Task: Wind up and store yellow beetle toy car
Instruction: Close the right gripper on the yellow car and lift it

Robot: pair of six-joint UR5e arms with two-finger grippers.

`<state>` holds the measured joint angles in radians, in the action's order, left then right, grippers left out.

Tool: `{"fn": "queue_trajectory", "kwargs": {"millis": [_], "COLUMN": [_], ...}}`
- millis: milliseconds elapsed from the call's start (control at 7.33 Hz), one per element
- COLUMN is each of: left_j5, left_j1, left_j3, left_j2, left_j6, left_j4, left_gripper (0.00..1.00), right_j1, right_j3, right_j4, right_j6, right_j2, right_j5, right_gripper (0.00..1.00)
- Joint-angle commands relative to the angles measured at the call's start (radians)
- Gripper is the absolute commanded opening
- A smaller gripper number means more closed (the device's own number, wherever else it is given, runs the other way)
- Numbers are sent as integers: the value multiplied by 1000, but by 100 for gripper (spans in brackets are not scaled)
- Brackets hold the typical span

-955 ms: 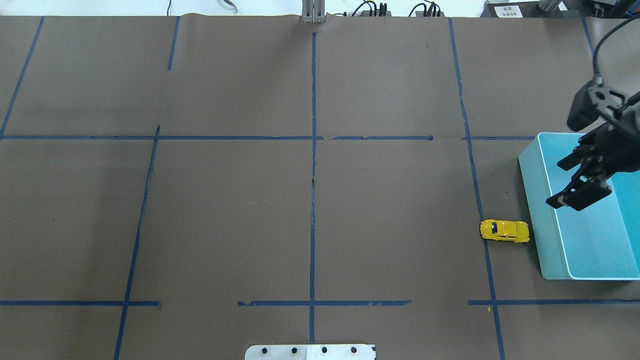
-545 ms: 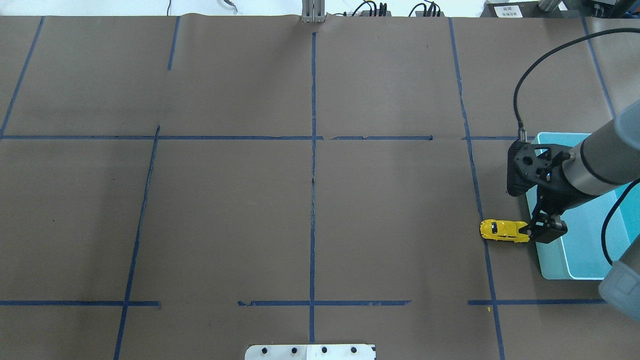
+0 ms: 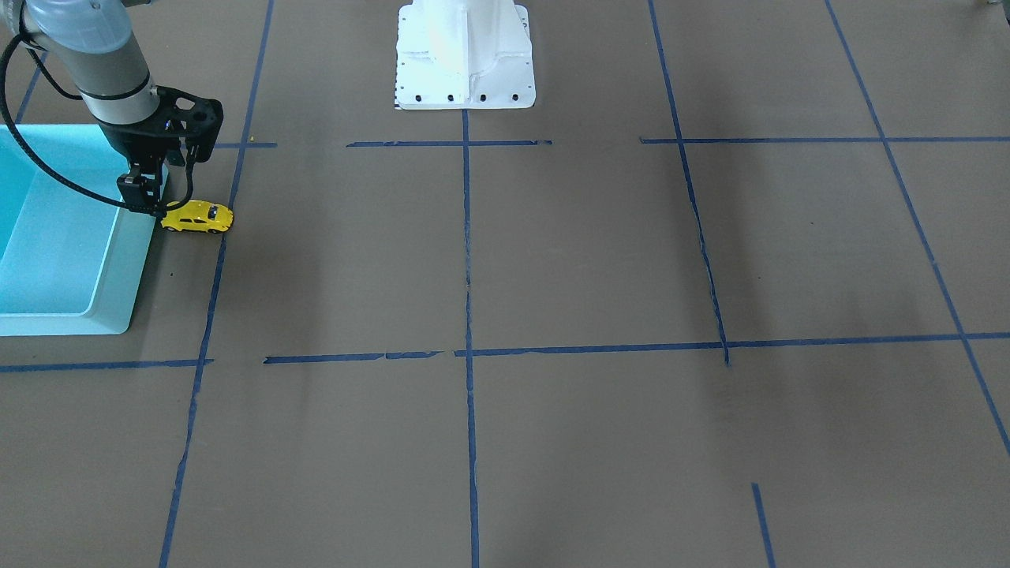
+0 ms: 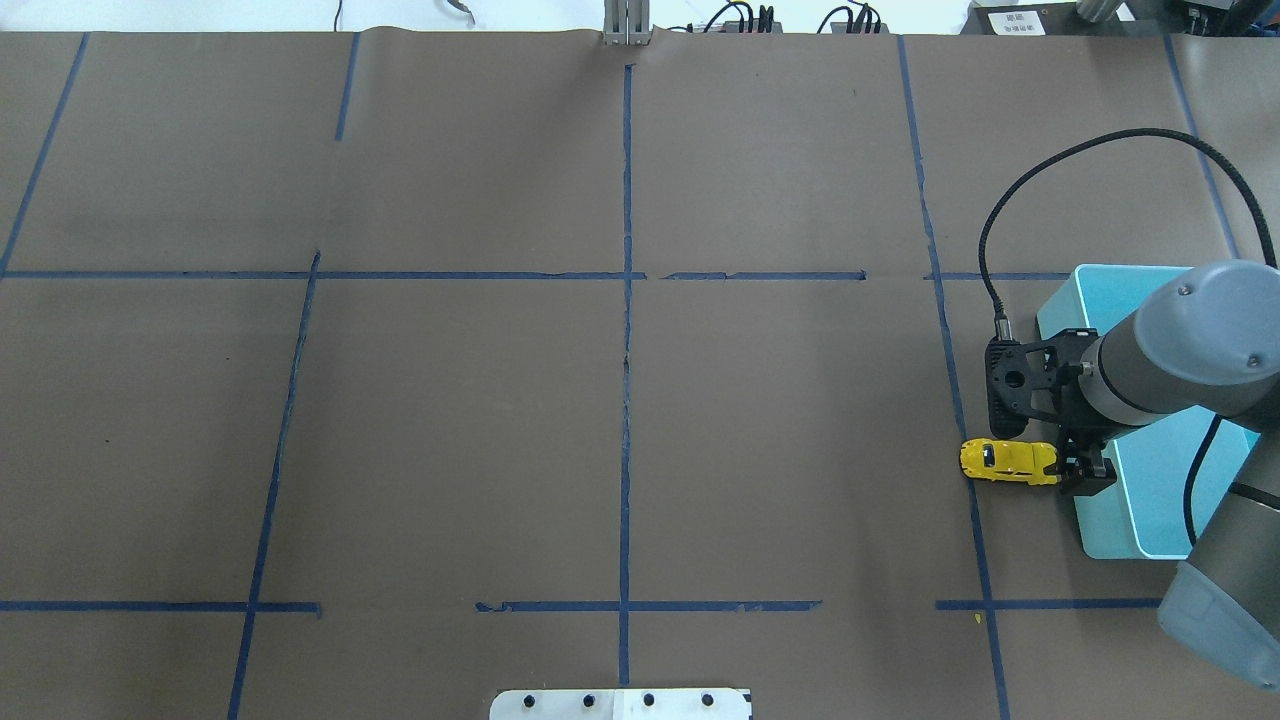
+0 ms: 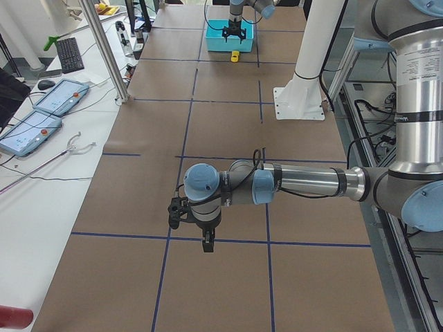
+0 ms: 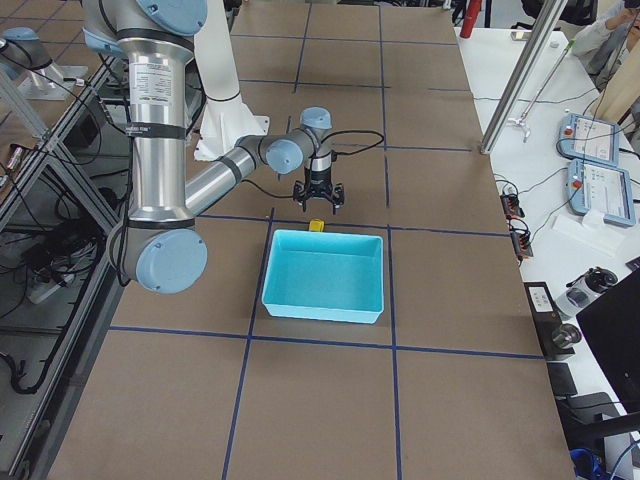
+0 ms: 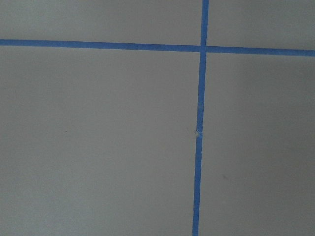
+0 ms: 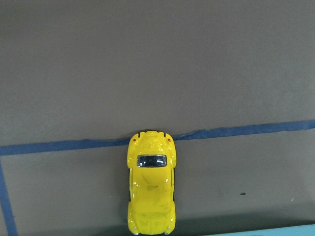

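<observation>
The yellow beetle toy car point(image 4: 1008, 461) sits on the brown table, just left of the turquoise bin point(image 4: 1104, 525). It also shows in the front view point(image 3: 197, 218) and fills the lower middle of the right wrist view point(image 8: 150, 187). My right gripper point(image 4: 1081, 463) hangs low over the car's bin-side end, jaws spread and empty; in the right side view point(image 6: 320, 203) its fingers stand apart. My left gripper point(image 5: 207, 245) shows only in the left side view, over bare table; I cannot tell whether it is open or shut.
The bin point(image 3: 118, 292) is empty and stands at the table's right end. The robot's white base point(image 3: 464, 55) stands at the table's near-middle edge. Blue tape lines point(image 4: 626, 300) cross the brown cover. The left wrist view shows only tape point(image 7: 199, 137) on the table.
My right gripper has moved from over the bin, out to the left and down, to the car's bin-side end. The car has not moved.
</observation>
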<state>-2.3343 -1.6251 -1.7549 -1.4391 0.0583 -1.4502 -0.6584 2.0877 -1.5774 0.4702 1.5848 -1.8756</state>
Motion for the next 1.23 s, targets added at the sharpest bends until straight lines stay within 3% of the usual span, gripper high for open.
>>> {"fn": "queue_trajectory", "kwargs": {"millis": [0, 545, 682, 955, 1091], "left_j5": [39, 38, 36, 39, 41], "left_j1": [1, 2, 2, 2, 1], "left_j3": [0, 18, 18, 18, 18], "left_j2": [11, 8, 9, 6, 9], "left_j6": [2, 0, 1, 2, 2], "left_j4": [-7, -10, -13, -13, -13], "left_gripper": [99, 99, 99, 99, 99], "right_j1": [38, 77, 79, 77, 77], "right_j3": [-107, -153, -176, -179, -179], "right_j4": [101, 114, 117, 128, 129], "right_j6": [-50, -59, -59, -53, -48], "right_j2": [-8, -19, -37, -48, -49], "right_j5": [-3, -23, -23, -45, -77], "right_gripper": [100, 99, 94, 40, 25]}}
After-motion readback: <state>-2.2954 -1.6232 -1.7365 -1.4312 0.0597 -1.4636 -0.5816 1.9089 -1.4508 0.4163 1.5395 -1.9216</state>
